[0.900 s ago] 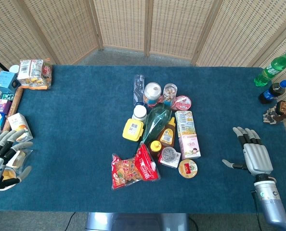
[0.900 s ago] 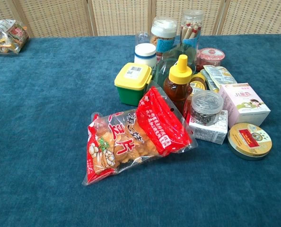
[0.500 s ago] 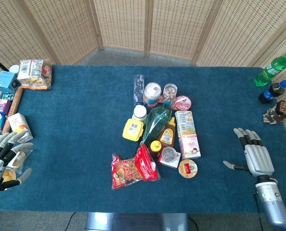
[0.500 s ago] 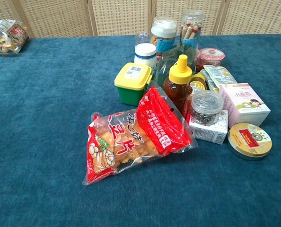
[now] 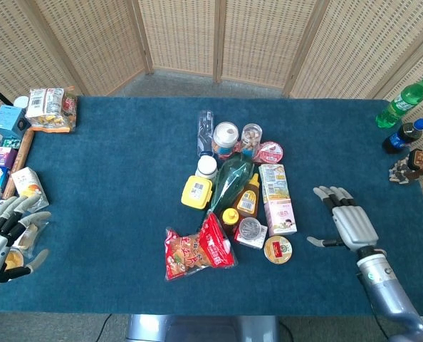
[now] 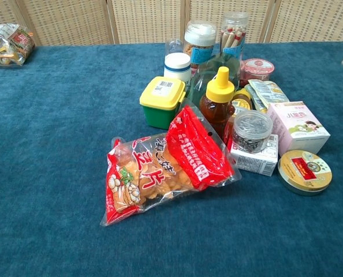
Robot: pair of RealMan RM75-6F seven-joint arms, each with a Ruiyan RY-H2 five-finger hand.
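At three o'clock of the round tin (image 5: 278, 249), my right hand (image 5: 345, 222) hovers, fingers spread and empty; I should approach low and keep them apart.

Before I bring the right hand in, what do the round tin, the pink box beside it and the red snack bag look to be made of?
Round tin: seemingly metal, glossy printed lid with a gold rim. Pink box: apparently matte printed cardboard, with sharp folded edges. Red snack bag: thin glossy plastic film, crinkled, partly clear so the snacks show. The right hand is open, apart from all three.
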